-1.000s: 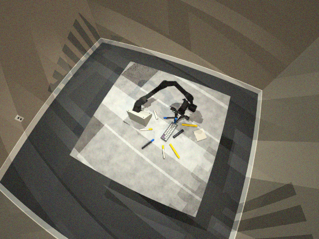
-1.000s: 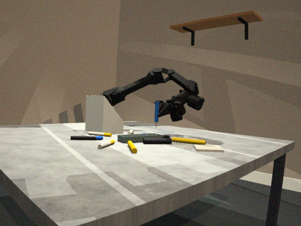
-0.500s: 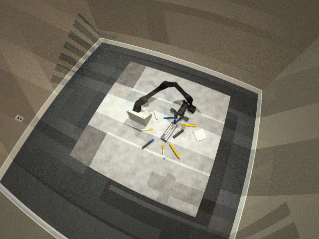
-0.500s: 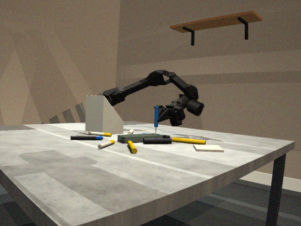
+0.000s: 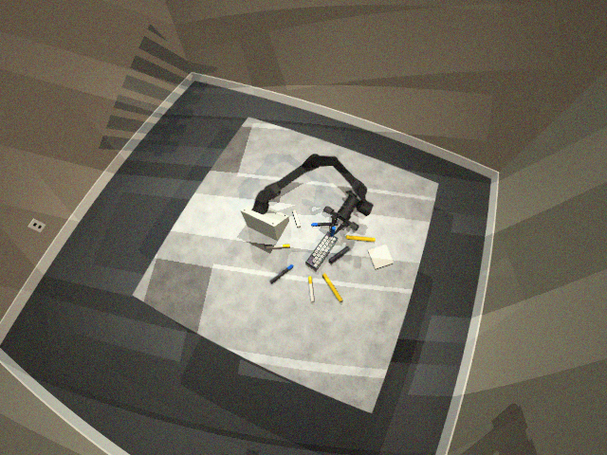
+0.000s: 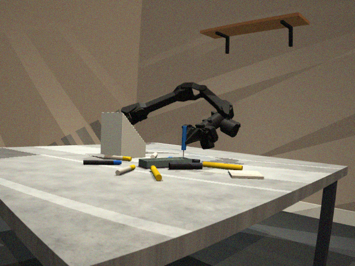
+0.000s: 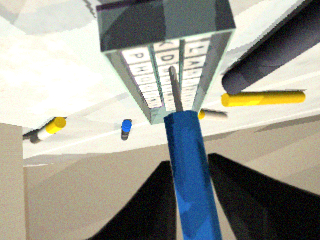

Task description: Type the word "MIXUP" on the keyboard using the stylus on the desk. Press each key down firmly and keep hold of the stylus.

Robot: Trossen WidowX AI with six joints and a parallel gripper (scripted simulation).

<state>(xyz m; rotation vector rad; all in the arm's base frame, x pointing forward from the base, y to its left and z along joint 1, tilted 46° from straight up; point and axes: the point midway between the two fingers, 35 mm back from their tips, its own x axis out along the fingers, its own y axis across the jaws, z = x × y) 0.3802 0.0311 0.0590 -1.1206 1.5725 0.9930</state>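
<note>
Presently, the tool point(image 5: 334, 229) point(image 6: 187, 138) point(image 7: 189, 165) grips the blue stylus point(image 5: 333, 231) point(image 6: 183, 138) point(image 7: 189, 150) upright above the keyboard point(image 5: 321, 251) point(image 6: 160, 162) point(image 7: 165, 35).

No particular kind of room can be named (lab, office or workshop alike). Bare brown walls point(image 6: 71, 51), a bracketed wooden shelf point(image 6: 258, 26), a wall socket point(image 5: 36, 225) and a dark floor point(image 5: 161, 391) are seen around a table point(image 5: 294, 323) point(image 6: 114, 200) where an arm point(image 5: 289, 178) point(image 6: 160, 103) is mounted among markers.

Keyboard among scattered pens on the bench

The keyboard point(image 5: 321, 251) point(image 6: 163, 162) point(image 7: 167, 25) lies on the bench point(image 5: 274, 323) point(image 6: 120, 211); in the top view, a square pad point(image 5: 380, 257) point(image 6: 246, 174) lies to its right, a wedge-shaped block point(image 5: 265, 224) point(image 6: 111, 134) stands to its left, and pens lie around it.
</note>
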